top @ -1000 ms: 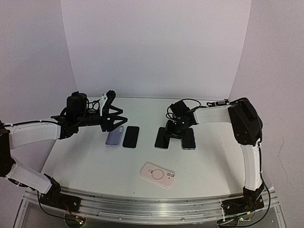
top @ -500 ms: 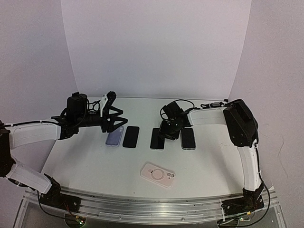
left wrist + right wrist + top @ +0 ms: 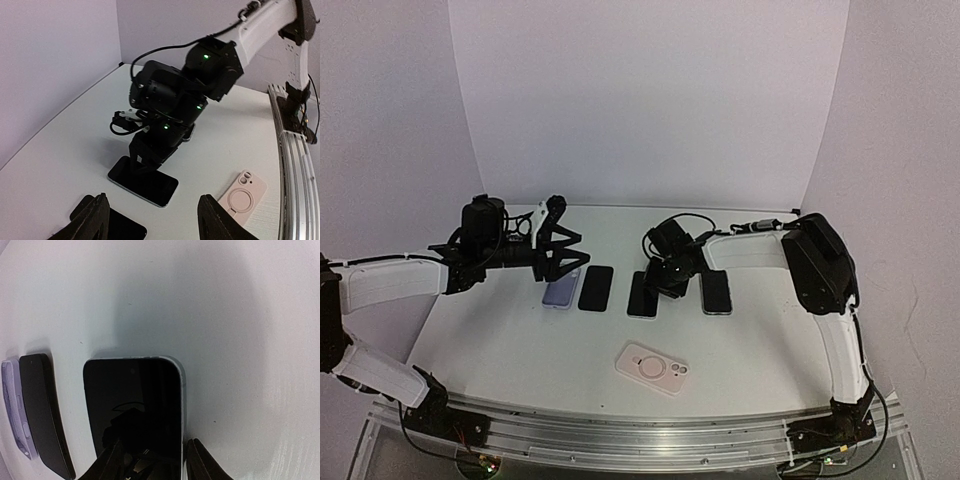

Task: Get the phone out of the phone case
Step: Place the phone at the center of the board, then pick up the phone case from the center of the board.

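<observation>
Right wrist view shows the phone (image 3: 132, 400) lying flat on the table (image 3: 225, 315), screen up, with no case on it. It looks already out, and the right gripper is pushing it left across the table. Next, the fingers (image 3: 197, 462) should stop pushing and lift straight up, so the phone does not slide further. One finger of the right gripper (image 3: 152, 465) is over its screen, the other against its right edge; they do not squeeze it. A black phone (image 3: 45, 410) and a purple case (image 3: 12, 410) lie just beside it. The pink case (image 3: 652, 368) lies apart, nearer the arms. The left gripper (image 3: 152, 220) hangs open, holding nothing.
</observation>
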`<state>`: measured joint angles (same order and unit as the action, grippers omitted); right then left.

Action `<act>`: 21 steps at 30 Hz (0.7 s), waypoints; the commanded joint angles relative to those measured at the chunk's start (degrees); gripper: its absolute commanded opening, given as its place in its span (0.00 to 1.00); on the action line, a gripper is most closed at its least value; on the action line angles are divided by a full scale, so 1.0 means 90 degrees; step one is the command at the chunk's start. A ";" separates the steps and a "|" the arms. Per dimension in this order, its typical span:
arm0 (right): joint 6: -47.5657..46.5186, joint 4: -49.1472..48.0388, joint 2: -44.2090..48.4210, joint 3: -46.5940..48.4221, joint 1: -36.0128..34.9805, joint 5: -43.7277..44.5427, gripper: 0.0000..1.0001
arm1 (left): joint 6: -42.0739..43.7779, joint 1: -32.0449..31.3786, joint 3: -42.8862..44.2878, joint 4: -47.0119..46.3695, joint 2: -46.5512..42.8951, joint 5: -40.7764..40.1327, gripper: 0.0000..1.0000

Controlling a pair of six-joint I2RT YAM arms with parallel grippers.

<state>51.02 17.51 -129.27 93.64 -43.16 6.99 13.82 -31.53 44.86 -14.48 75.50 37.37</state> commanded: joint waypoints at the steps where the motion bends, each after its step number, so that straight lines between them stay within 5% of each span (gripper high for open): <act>1: -0.0198 0.0113 -0.0326 0.0303 0.0017 -0.0303 0.43 | 0.1023 -0.0255 0.0166 0.1027 0.0338 0.0949 0.65; 7: 0.0130 -0.0111 -0.0256 0.0257 0.0125 -0.0158 0.43 | 0.2369 -0.0732 0.0479 0.2630 0.0804 0.1308 0.74; 12: -0.0532 -0.0145 0.0592 -0.0064 0.0174 0.0065 0.50 | 0.3563 -0.1197 0.1172 0.3855 0.1596 0.1354 0.98; 14: -0.1058 -0.0140 0.1143 -0.0234 0.0214 -0.0010 0.62 | 0.3913 -0.1408 0.1646 0.4266 0.1979 0.1232 1.00; 17: -0.1459 -0.0144 0.2142 -0.0870 0.0318 0.0108 0.97 | 0.4551 -0.1720 0.2573 0.5005 0.2861 0.0965 1.00; 21: -0.1756 -0.0130 0.3487 -0.1999 0.0456 0.0467 0.98 | 0.5200 -0.2199 0.3782 0.6287 0.3972 0.0713 1.00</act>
<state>40.47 16.75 -110.75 81.69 -40.32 7.43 51.15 -47.64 69.65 28.01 103.82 45.93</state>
